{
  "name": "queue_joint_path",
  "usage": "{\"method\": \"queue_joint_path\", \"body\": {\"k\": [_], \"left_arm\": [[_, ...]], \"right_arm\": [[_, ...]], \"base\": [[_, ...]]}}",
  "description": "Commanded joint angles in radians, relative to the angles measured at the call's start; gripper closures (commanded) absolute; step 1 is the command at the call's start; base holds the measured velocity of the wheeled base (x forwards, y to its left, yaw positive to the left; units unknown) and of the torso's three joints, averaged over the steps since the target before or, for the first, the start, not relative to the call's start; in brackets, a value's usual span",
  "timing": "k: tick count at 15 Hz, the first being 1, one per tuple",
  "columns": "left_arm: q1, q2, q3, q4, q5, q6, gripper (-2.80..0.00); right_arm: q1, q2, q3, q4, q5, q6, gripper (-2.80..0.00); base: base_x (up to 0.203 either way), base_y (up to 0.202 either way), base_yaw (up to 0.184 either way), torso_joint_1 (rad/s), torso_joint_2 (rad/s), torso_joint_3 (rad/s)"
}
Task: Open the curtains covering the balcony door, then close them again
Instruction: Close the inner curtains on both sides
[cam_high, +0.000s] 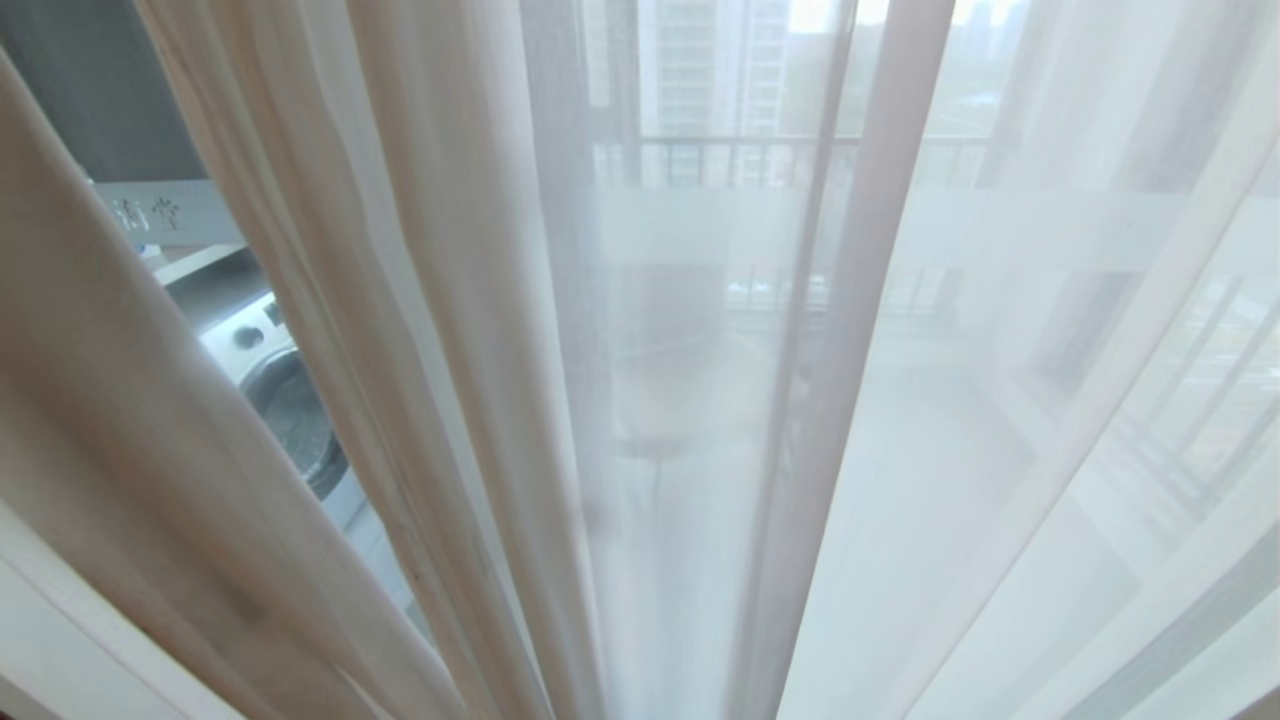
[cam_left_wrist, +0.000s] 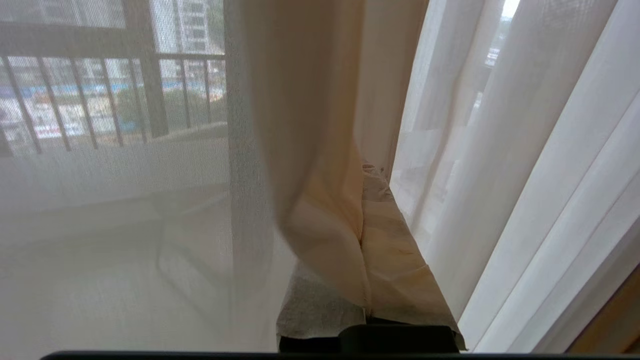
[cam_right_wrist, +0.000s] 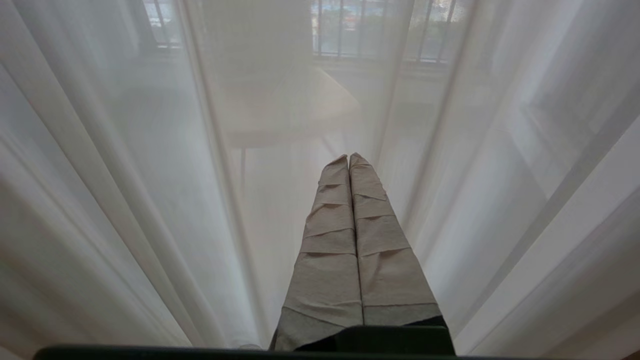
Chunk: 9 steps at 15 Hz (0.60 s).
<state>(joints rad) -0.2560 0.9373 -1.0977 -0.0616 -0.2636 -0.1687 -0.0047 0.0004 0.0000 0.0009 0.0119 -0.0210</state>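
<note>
While left claw seemingly pinches the beige curtains, right claw closed, idle by sheer

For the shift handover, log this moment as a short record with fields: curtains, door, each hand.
beige curtain: bunched in folds on the robot's left, a gap beside it
sheer curtain: hanging across the glass, balcony visible through it
balcony door: frosted band with characters shows through the gap
left hand: shut on a fold of the beige curtain
right hand: shut, holding nothing, close before the sheer curtain
</note>
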Motion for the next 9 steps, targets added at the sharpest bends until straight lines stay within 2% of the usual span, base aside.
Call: {"method": "queue_joint_path", "body": {"k": [1, 6, 9], "left_arm": [[-0.001, -0.004, -0.063, 0.016, -0.015, 0.000, 0.00], [-0.074, 0.079, -0.180, 0.017, -0.022, 0.000, 0.00], [-0.163, 0.147, -0.255, 0.017, -0.022, 0.000, 0.00]], "right_arm": [[0.000, 0.000, 0.000, -0.001, 0.000, -0.001, 0.00], [0.000, 0.000, 0.000, -0.001, 0.000, -0.001, 0.00], [0.000, 0.000, 0.000, 0.000, 0.000, -0.001, 0.00]], "base": [[0.000, 0.000, 0.000, 0.000, 0.00, 0.000], [0.000, 0.000, 0.000, 0.000, 0.00, 0.000], [0.000, 0.000, 0.000, 0.000, 0.00, 0.000]]}}
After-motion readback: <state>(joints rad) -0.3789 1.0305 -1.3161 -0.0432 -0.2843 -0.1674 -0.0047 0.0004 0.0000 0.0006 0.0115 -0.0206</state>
